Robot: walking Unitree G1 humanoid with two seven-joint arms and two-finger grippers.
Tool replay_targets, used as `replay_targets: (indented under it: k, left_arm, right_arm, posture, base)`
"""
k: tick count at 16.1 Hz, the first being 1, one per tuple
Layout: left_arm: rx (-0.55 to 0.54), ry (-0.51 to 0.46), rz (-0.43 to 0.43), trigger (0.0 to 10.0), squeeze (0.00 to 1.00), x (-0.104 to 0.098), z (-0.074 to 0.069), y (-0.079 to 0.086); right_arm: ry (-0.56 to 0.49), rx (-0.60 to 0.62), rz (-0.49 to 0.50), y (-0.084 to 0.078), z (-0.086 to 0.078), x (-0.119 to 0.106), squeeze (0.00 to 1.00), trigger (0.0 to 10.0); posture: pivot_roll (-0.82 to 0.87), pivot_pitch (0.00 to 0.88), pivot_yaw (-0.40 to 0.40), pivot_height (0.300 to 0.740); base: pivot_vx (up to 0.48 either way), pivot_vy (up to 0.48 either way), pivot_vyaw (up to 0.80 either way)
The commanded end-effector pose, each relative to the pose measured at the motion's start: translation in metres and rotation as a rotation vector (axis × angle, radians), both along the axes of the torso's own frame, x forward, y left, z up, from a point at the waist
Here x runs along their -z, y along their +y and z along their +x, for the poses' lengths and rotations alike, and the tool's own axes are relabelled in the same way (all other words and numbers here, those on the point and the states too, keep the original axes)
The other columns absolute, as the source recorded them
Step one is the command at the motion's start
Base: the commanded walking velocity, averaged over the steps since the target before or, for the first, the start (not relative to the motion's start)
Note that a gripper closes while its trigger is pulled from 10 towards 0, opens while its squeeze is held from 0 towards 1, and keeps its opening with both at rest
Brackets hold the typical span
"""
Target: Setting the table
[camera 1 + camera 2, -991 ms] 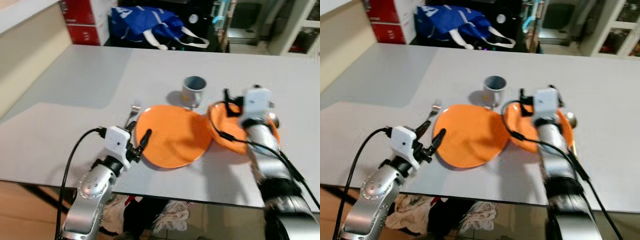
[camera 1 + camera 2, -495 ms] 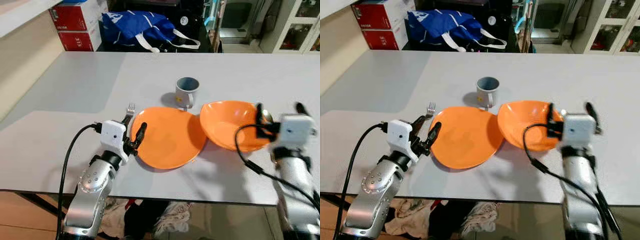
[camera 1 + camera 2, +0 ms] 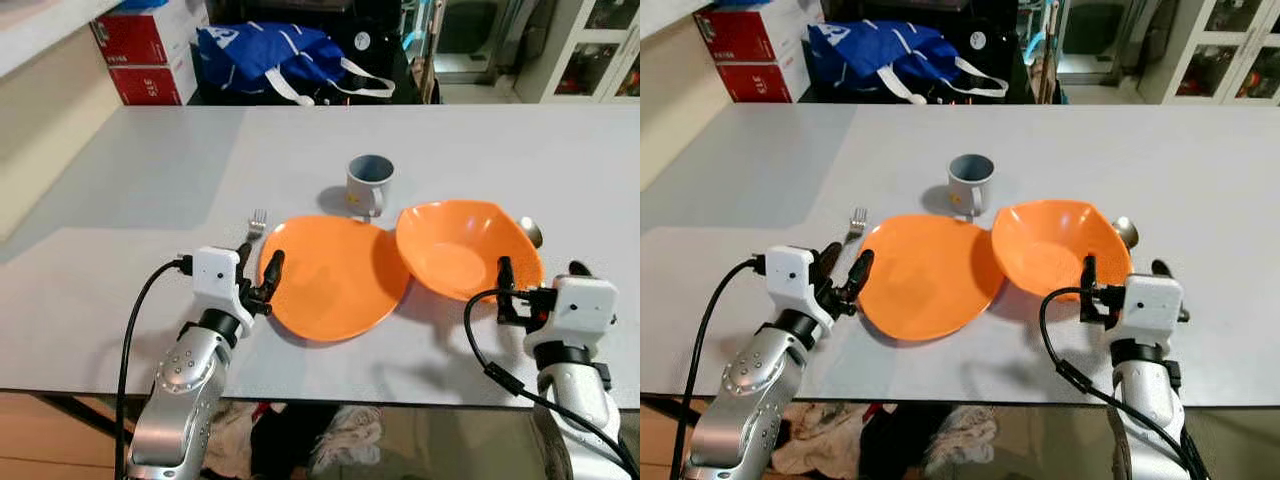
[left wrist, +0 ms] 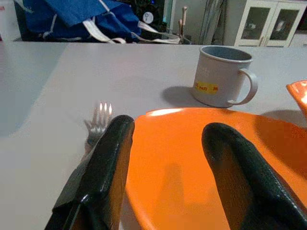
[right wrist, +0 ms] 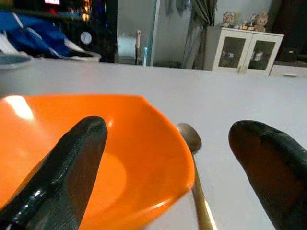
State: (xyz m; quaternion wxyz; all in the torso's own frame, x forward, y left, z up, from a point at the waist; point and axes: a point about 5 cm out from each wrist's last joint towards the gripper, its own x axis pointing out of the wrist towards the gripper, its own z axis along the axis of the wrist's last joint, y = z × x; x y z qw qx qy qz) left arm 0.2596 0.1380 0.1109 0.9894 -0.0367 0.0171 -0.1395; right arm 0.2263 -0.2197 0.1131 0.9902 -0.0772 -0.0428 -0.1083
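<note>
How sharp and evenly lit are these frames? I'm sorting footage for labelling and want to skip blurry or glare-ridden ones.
Eye views: sharp, evenly lit; soft shadows under the orange plate and orange bowl on the table. Left wrist view: the mug and fork are crisp, a pale glare streak marks the plate's far rim, the near fingers are soft. Right wrist view: bright highlight on the bowl's rim, spoon slightly soft, near fingers blurred.

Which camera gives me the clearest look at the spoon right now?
The right wrist view: the spoon lies beside the orange bowl, its bowl and gold handle showing between the open right gripper fingers. In the eye views just its bowl peeks out behind the orange bowl's rim.
</note>
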Motion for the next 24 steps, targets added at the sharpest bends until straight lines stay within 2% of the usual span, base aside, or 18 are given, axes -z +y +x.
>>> replay_targets:
  k: [1,5,10,14,20,24]
  left_arm:
    - [0.016,0.001,0.012,10.0,0.0,-0.002,0.006,0.0]
    - [0.036,-0.009,0.012,10.0,0.0,-0.001,0.02,-0.004]
    - [0.07,-0.004,-0.036,10.0,0.0,0.005,0.028,-0.023]
    - [0.047,-0.019,-0.04,10.0,0.0,0.004,0.022,-0.024]
    - [0.032,-0.063,-0.038,10.0,0.0,-0.011,0.013,-0.024]
    - [0.022,-0.058,-0.05,10.0,0.0,-0.015,0.012,-0.023]
  right_arm:
    - [0.01,0.004,0.004,0.004,-0.004,0.001,0.0,10.0]
    - [-0.008,-0.02,-0.011,0.011,-0.006,-0.005,0.0,10.0]
    - [-0.022,-0.048,-0.048,0.01,-0.004,-0.015,0.0,10.0]
    - [-0.006,-0.061,-0.041,0.005,0.005,-0.015,0.0,10.0]
    - [0.022,-0.101,-0.016,0.013,0.014,-0.005,0.0,10.0]
    - [0.038,-0.115,-0.009,0.015,0.019,0.002,0.0,10.0]
  posture:
    - [-0.16,0.0,0.118,0.74]
    - [-0.2,0.0,0.127,0.74]
    - [-0.26,0.0,0.109,0.74]
    - [-0.24,0.0,0.086,0.74]
    - [-0.2,0.0,0.082,0.74]
    - [-0.18,0.0,0.078,0.74]
  base:
    - [0.0,0.0,0.0]
    - [0.0,0.0,0.0]
    - [0.0,0.0,0.0]
    - [0.0,0.0,0.0]
    - [0.0,0.0,0.0]
    - [-0.344,0.332,0.0]
